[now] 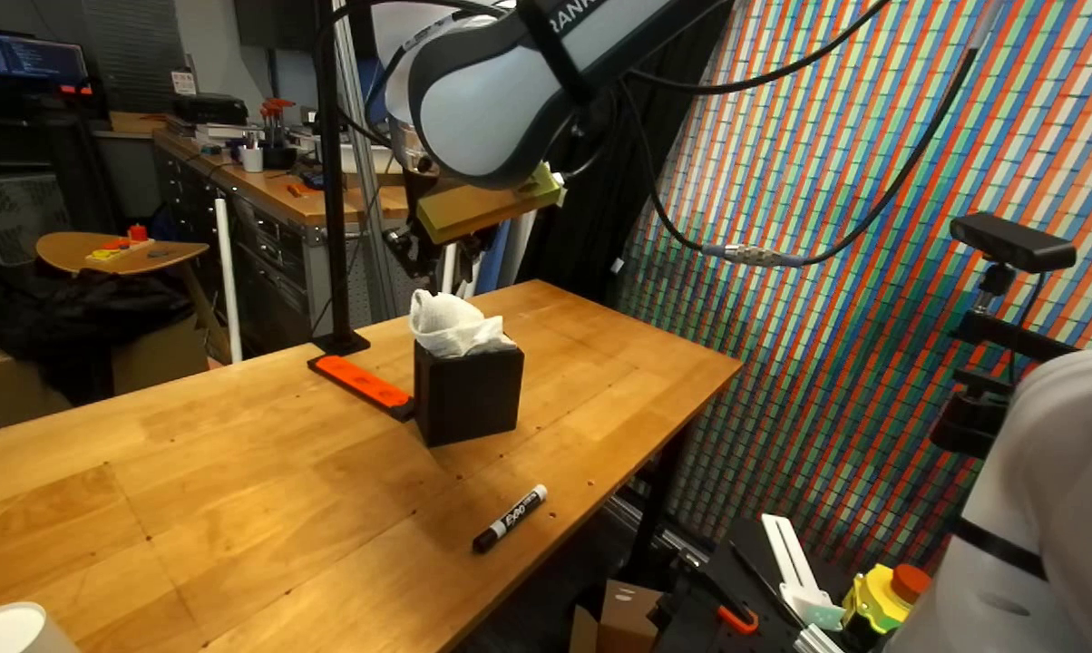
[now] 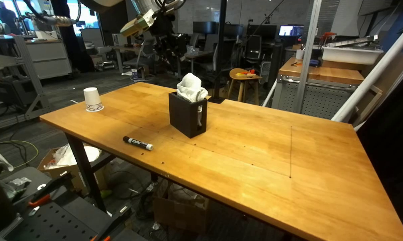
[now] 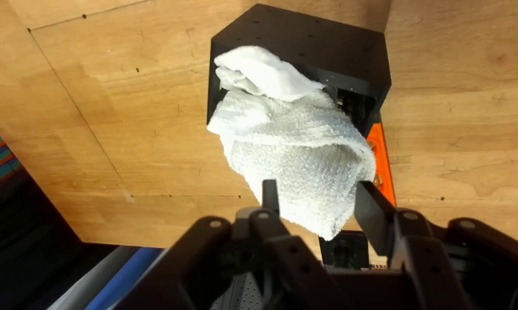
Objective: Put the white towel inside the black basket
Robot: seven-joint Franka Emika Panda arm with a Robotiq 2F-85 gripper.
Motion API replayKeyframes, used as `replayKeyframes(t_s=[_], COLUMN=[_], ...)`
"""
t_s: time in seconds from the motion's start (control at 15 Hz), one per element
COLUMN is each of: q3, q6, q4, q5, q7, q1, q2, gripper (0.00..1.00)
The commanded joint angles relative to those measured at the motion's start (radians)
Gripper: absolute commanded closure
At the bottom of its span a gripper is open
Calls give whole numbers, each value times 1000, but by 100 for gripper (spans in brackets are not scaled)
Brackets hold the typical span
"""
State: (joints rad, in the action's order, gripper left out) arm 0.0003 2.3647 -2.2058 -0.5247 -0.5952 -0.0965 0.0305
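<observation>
The black basket (image 1: 469, 394) stands upright on the wooden table and shows in both exterior views (image 2: 183, 115). The white towel (image 1: 455, 328) is bunched in its opening. Its top pokes up above the rim, and some of it shows inside through a side slot in an exterior view (image 2: 191, 87). In the wrist view the towel (image 3: 300, 129) covers most of the basket's (image 3: 300, 43) opening, with a dark gap at one corner. My gripper (image 3: 317, 189) is open and empty above the towel, with space between them in both exterior views (image 1: 437, 268). The towel's lower part is hidden.
A flat orange-red tool (image 1: 365, 381) lies close beside the basket. A black marker (image 1: 510, 520) lies near the table's edge. A paper cup (image 2: 93, 97) stands upside down at a table end. A black post (image 1: 333, 227) rises at the table's far edge, near the gripper.
</observation>
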Motion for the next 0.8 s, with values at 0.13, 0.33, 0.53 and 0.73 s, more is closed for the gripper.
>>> replayKeyframes(t_s=[0.13,0.33,0.53,0.73], q3=[8,1,-14,-32], q6=[53,37,23,27], q4=[48,77,109,139], q5=[-35,-17,-1,10], q7=[-25,-6,6,17], q1=[43,43,37,34], q2=[-76,-141,-206,-259], gripper=[95,100,99,100])
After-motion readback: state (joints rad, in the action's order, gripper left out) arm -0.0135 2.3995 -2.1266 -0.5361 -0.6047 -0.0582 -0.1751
